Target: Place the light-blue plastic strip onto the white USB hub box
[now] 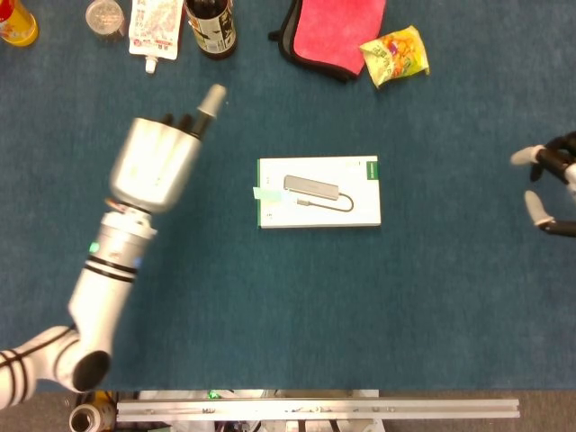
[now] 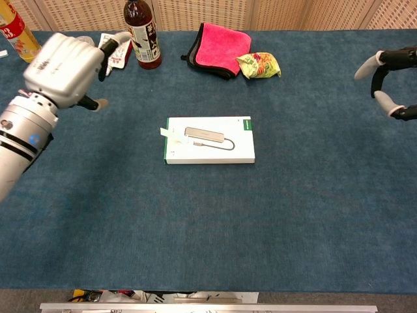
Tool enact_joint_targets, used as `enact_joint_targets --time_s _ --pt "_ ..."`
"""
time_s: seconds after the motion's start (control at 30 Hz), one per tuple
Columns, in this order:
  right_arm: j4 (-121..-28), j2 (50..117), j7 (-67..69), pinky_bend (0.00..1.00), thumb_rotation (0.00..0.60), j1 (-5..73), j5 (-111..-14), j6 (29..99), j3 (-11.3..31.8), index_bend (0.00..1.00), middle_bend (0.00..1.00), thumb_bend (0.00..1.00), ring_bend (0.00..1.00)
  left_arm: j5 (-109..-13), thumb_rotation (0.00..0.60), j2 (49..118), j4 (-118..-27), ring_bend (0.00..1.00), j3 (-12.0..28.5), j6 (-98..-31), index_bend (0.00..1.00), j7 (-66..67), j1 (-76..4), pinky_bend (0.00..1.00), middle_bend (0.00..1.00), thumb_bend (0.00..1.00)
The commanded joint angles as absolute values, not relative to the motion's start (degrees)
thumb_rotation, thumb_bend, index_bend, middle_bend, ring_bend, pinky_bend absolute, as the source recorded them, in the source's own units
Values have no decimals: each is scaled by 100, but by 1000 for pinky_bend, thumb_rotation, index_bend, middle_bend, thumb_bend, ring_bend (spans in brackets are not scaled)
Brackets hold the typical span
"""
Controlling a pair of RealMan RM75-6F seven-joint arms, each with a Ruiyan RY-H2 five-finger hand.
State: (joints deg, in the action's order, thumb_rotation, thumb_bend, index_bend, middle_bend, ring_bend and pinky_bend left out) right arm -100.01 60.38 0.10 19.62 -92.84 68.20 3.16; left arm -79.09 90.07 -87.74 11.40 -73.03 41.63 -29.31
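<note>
The white USB hub box (image 1: 319,192) lies flat about the middle of the blue worktop (image 1: 288,306), its long sides running along the worktop's front edge. The light-blue plastic strip (image 1: 266,192) rests on the box's left end, with its tip poking just past the left edge of the box; in the chest view (image 2: 171,134) that tip looks slightly lifted. No robot hand touches either of them.

The left robot hand (image 1: 155,160) hangs over the worktop well to the left of the box, toward the back-left corner. It holds nothing, and its fingers (image 1: 209,101) point at the back edge with the thumb apart from the rest. The right robot hand (image 2: 391,81) shows at the far right edge, also holding nothing, its fingers curved but spread, well apart from the box.

Along the back edge stand a dark bottle (image 2: 142,32), a white spouted pouch (image 1: 155,27), a small clear jar (image 1: 104,16) and a yellow bottle (image 2: 19,36) near the back-left corner. Further right along that edge lie a pink cloth (image 1: 335,34) and, just beside it, a yellow snack packet (image 1: 394,54).
</note>
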Motion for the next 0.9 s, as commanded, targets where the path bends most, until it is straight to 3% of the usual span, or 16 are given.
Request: enact_joint_targets --time_s 0.03,0.23,0.3,0.43,0.53,0.6,0.77,0.9 --pt "-10175 6039 -269 832 396 2260 -9213 6470 434 340 639 512 664 -7965 600 8603 -8723 620 1191 -7545 83 3353 -2698 844 577 134" --pt "-10298 6184 -510 978 396 2758 -9023 5782 536 340 854 600 905 -8093 600 8381 -8423 743 1137 -7868 153 2412 -2462 927 743 134" --pt "-10316 6270 -584 999 394 2937 -8932 5549 581 340 934 673 975 -8023 600 8284 -8409 800 1119 -7909 180 2300 -2374 964 805 134" --pt "-10322 6448 -759 1000 391 3284 -8703 5087 666 319 1000 860 1000 -7891 600 8078 -8510 869 1056 -7932 211 2189 -2218 1000 886 134" --pt "-10335 6577 -948 1000 307 3575 -8437 4667 724 294 1000 992 1000 -7768 600 7948 -8621 893 1019 -7928 212 2150 -2116 1000 914 134" --pt "-10330 6688 -1104 1000 200 3778 -8231 4400 766 275 1000 1000 1000 -7698 600 7888 -8674 902 993 -7919 212 2157 -2065 1000 924 134" --pt "-10242 7024 -1454 1000 26 4259 -7641 3825 835 241 1000 1000 1000 -7597 600 7811 -8777 915 971 -7936 208 2086 -1978 1000 939 134" --pt "-10087 7354 -1713 1000 0 4612 -7196 3502 833 228 1000 1000 1000 -7574 600 7753 -8857 918 941 -7930 190 2083 -1945 1000 944 134"
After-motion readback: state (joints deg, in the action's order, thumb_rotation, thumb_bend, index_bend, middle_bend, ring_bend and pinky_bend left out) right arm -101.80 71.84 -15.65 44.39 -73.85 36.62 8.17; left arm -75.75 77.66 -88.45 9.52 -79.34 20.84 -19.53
